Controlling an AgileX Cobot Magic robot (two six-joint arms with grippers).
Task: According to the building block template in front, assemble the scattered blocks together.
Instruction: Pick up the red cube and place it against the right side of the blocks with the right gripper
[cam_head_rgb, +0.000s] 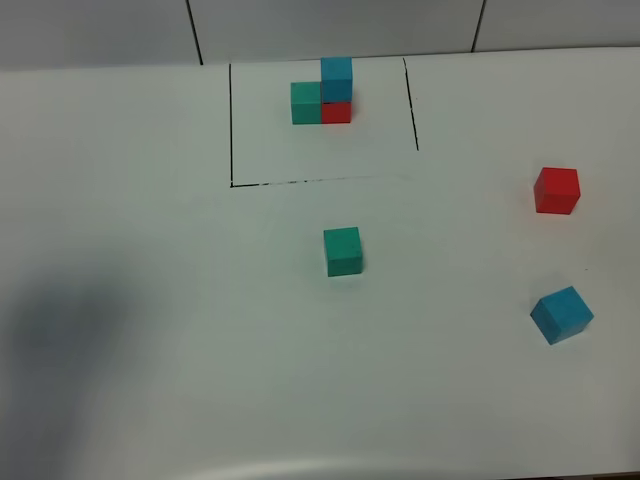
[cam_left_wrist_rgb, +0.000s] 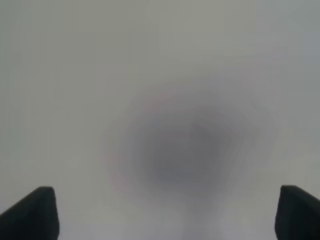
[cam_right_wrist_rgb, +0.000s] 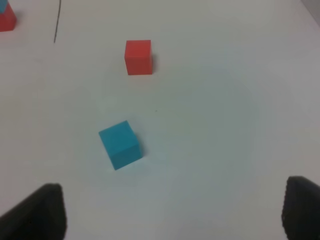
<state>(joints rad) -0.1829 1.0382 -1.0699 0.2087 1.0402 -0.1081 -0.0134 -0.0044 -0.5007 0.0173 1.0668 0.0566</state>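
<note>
Nothing's getting built yet. The building block template (cam_head_rgb: 322, 92) is sitting inside its black lines (cam_head_rgb: 231, 120) at the far side as the reference, and the scattered blocks are lying loose: green block (cam_head_rgb: 342, 251) just in front of the frame, red block (cam_head_rgb: 556, 190) and blue block (cam_head_rgb: 561, 314) off right, well apart. Left gripper (cam_left_wrist_rgb: 167, 212) and right gripper (cam_right_wrist_rgb: 170, 212) are both hanging with jaws spread, holding nothing. The right one is looking down at red and blue, so I'm guessing those are its job.

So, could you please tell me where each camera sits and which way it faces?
Exterior high: mounted high, looking down on the table, template, green cube, red cube, blue cube; no arm shows.
Left wrist: on the left arm, facing the blurred table; left gripper open.
Right wrist: on the right arm, facing red and blue cubes; right gripper open.
Shared: exterior and right wrist both show those two cubes.
</note>
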